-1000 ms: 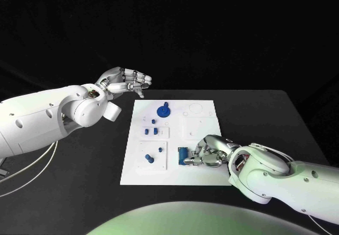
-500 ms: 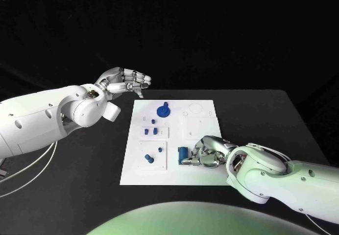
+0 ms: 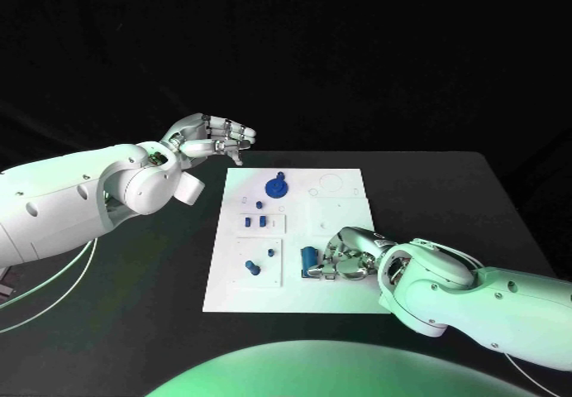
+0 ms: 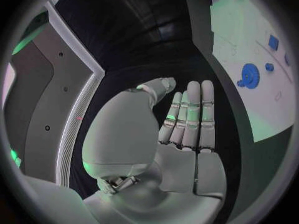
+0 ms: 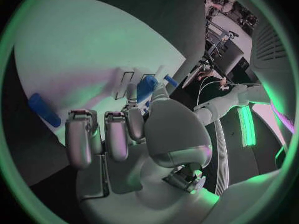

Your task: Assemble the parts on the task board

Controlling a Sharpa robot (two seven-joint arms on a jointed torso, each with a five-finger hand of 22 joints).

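Right hand [image 3: 345, 260] sits low over the near right part of the board [image 3: 340, 302], fingers curled down. Just at its left, touching the fingertips, lies one blue cylinder [image 3: 309, 260], long axis running near to far. Whether the fingers actually clamp it I cannot tell; in the right wrist view the fingers [image 5: 106, 134] bend over the white plate, with a blue piece [image 5: 147, 87] past the fingertips and a second blue piece [image 5: 44, 109] lying apart on the plate.

Board: one white plate, middle of the black table [image 3: 453, 190], long side running near to far.

Blue parts counted in the head view, near to far:
- one cylinder by the right hand, as above
- one short peg [image 3: 251, 267] in the near left inset, tilted
- one small stud [image 3: 272, 252] just far and right of that peg
- two pegs side by side [image 3: 254, 222] in the middle left inset
- one small stud [image 3: 259, 203] beyond them
- one gear [image 3: 275, 188] at the far left of the board, lying flat

Seven blue pieces in all.

Left hand [image 3: 215, 139] is held above the table beyond the board's far left corner, well apart from every part. Fingers are together and partly bent, nothing in them; the left wrist view shows the fingers [image 4: 187, 119] straight and side by side, thumb near, palm bare, with the gear [image 4: 250, 75] and board [image 4: 249, 40] off to one side.
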